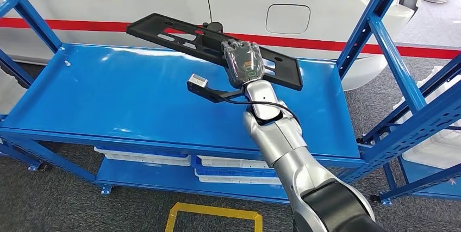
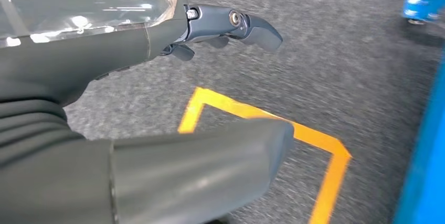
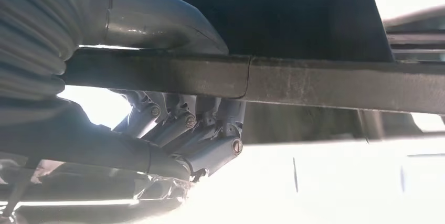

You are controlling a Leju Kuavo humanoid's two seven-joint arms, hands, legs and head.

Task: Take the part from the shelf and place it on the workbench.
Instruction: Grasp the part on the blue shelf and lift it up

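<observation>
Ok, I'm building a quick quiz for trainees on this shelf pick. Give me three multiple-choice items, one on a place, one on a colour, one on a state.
1. Where is the black part?
A. on the floor
B. over the blue shelf, in the right hand
C. in a white tray

2. What colour is the tape square on the floor?
A. green
B. white
C. yellow

3. What is the left hand doing?
A. holding nothing
B. gripping the part
C. pressing the shelf

Key: 1 B, the head view shows the hand on the part above the shelf surface; 2 C, yellow lines show on the grey carpet; 3 A, the left wrist view shows its fingers apart over bare carpet.
</observation>
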